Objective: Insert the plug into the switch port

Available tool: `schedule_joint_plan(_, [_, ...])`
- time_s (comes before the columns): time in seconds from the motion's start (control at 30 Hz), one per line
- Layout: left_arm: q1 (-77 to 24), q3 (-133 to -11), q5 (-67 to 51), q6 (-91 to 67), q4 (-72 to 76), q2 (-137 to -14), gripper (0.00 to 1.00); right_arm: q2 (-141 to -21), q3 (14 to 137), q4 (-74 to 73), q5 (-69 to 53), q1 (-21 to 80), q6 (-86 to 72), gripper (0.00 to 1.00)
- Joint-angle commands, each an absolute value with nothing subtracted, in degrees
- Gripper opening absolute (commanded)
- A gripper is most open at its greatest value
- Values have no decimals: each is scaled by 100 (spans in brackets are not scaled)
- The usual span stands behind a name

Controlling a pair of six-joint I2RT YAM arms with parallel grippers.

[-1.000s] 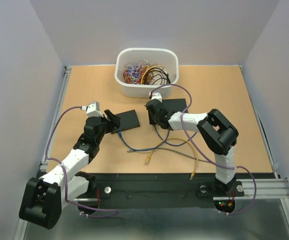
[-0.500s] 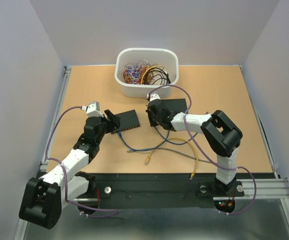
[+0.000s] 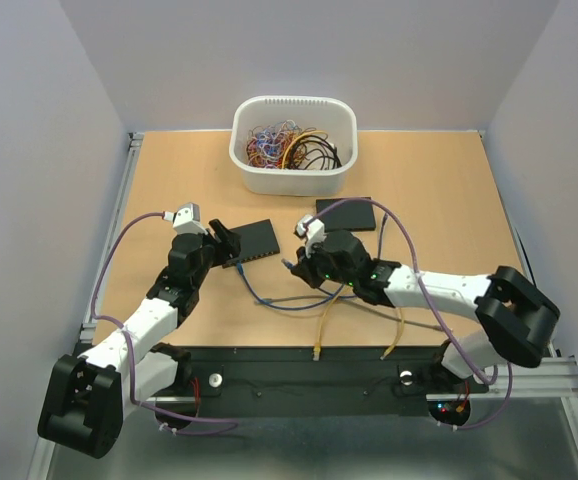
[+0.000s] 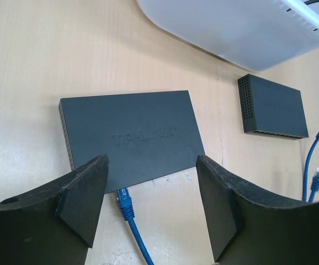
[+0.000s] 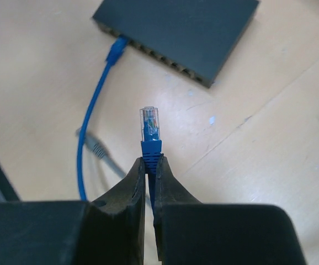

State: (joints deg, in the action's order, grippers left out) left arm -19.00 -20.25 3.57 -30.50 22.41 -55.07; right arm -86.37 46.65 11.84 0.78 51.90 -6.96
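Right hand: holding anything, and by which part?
Yes. The right hand is shut on a blue cable, pinched at the blue boot just behind its clear connector. Left hand is open, empty.

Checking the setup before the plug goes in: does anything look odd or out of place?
Yes. The right gripper is shut on a blue cable's connector, while the yellow cables lie loose on the table. One blue cable is already plugged into the near switch.

The plug [image 3: 316, 352], a small clear tip on a blue cable, is held in the right gripper, near but still apart from the switch port [image 5: 173, 62] in the flat black switch's side edge.
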Motion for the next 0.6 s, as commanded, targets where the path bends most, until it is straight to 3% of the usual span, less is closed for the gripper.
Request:
schedule_joint_plan(0.0, [-1916, -2021, 475, -2971, 2417, -5440, 75, -7904, 4018, 2284, -851, 5282, -448, 0])
schedule_joint_plan(0.2, [-1916, -2013, 483, -2962, 2435, -5432, 75, -7532, 3604, 2531, -1494, 5335, -465, 1])
schedule_joint_plan(0.57, [-1916, -2197, 659, -3067, 2452, -5905, 75, -8059, 3753, 2548, -748, 5388, -879, 0])
